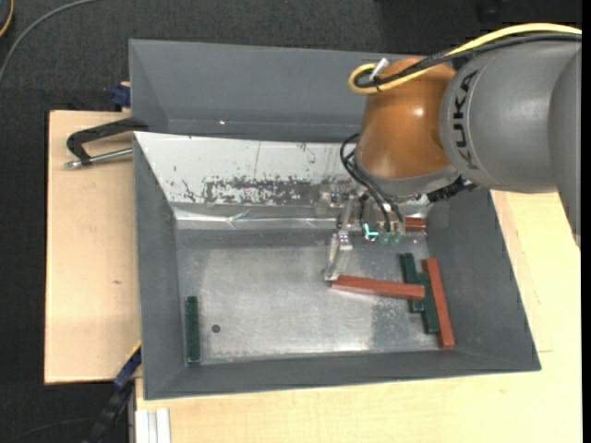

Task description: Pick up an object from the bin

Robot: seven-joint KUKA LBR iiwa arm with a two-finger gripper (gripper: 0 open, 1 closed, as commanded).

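The hand (336,264), state unclear, is hanging over the red bar (379,289). Its long axis is running left-right.

Showing grey over the bin (277,326), dark speckles (249,189) across its rear — orange on the wrist cover (406,127), reddish-brown on the crosswise bar (374,288) and the rightmost bar (441,317), dark green on the left bar (191,329) and the inner bar (407,268).
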